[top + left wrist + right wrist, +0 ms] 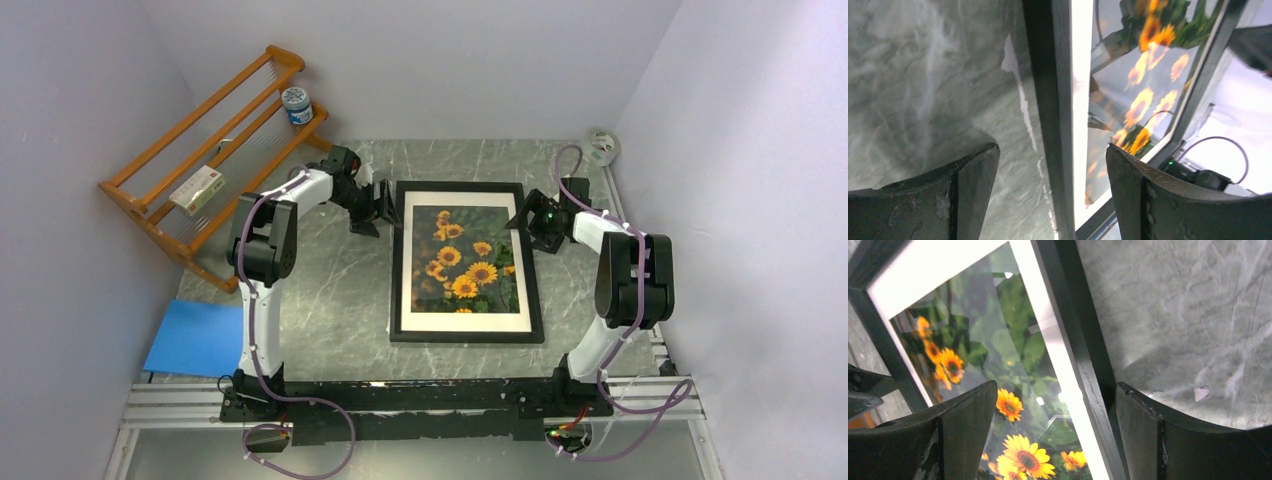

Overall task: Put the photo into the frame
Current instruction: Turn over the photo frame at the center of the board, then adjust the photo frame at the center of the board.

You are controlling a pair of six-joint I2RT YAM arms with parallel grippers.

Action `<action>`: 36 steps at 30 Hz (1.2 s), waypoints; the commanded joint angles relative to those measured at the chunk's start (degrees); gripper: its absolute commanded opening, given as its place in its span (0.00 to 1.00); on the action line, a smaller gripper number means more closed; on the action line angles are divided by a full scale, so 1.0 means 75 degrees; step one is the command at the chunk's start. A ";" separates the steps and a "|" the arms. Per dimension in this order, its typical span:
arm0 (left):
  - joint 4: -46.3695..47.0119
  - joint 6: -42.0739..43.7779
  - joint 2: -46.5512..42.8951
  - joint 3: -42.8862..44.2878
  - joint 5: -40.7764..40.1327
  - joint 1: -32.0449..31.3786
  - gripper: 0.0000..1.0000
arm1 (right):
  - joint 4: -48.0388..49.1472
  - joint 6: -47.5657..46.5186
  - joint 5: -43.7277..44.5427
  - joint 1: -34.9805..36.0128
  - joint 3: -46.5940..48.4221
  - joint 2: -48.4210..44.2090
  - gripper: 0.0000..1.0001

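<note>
Top external: frame (pixel 467 336), photo (pixel 465 260) inside, lies between left gripper (pixel 385 206) and right gripper (pixel 527 218), both gaping empty astride its rails.

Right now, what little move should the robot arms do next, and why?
Probably close both open grippers on the frame: the photo already sits inside the frame, flat on the table, and the left gripper and right gripper only straddle its side rails.

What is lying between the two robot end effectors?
The thin black rectangular picture frame holding the yellow sunflower photo, seen in the top view.
</note>
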 commanded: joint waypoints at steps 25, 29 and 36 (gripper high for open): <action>-0.1167 0.0105 0.2134 0.3823 -0.1967 -0.0411 0.88 | -0.0873 0.1330 -0.0297 0.3640 -0.1536 -0.2254 0.87; -0.1269 0.0290 0.1323 0.3756 -0.2787 -0.0212 0.93 | -0.1232 0.1334 0.1166 0.3624 -0.1387 -0.3492 0.88; -0.1623 0.0240 -0.0616 0.2614 -0.3267 -0.0033 0.94 | -0.1647 0.0344 0.2402 0.3233 -0.0228 -0.3468 0.88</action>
